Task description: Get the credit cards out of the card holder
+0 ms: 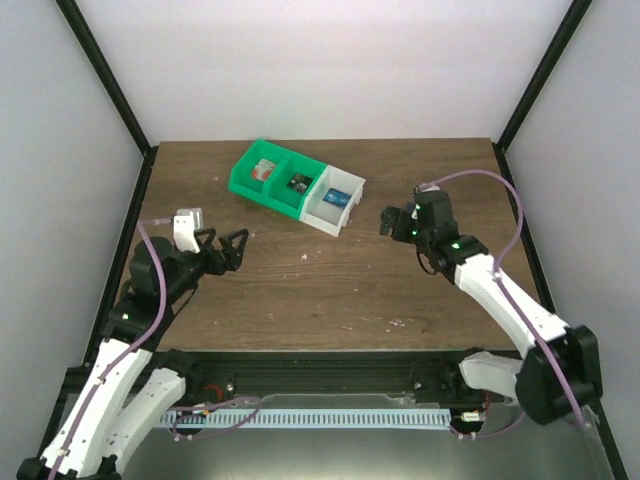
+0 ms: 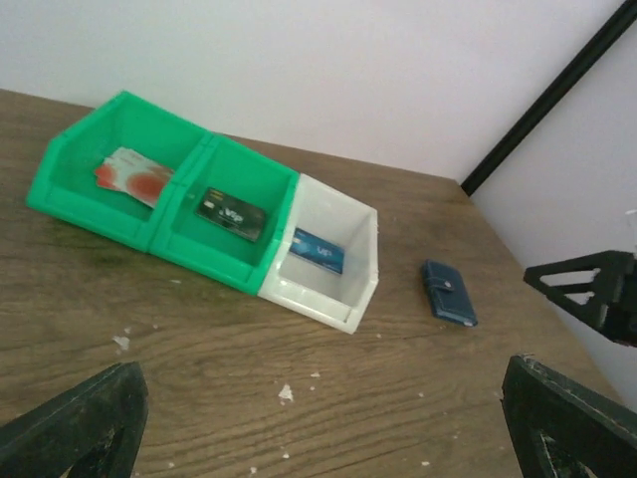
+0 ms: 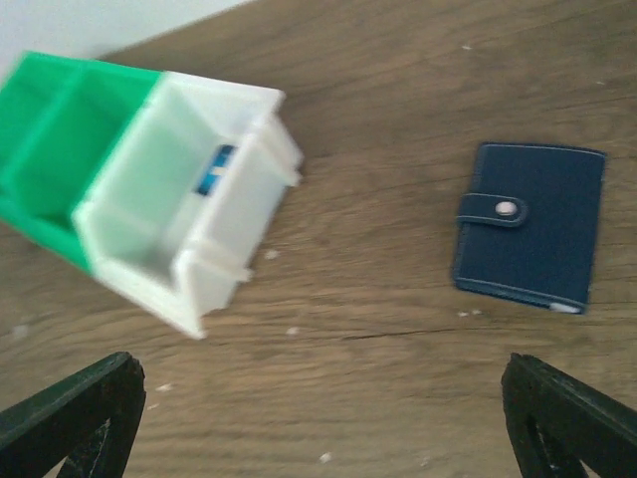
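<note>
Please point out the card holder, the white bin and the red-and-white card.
card holder [image 3: 542, 234]: right wrist view, middle of closed cover.
white bin [image 2: 304, 299]: left wrist view, its near wall.
red-and-white card [image 2: 134, 177]: left wrist view, card's middle.

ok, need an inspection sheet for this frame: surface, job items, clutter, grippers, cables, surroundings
Surface: wooden table, scattered white specks.
Job's things: card holder lies flat, closed, snap tab fastened, beside the white bin; hidden in the top view. Red-and-white card in the end green bin, dark card in the middle green bin, blue card in the white bin.
Clutter: nothing seen besides the bins.
Grippers: left gripper open, empty; right gripper open, empty, hovering near the card holder.
Cables: purple cables run along both arms, clear of the job's things.
Surroundings: white walls, black frame posts.
</note>
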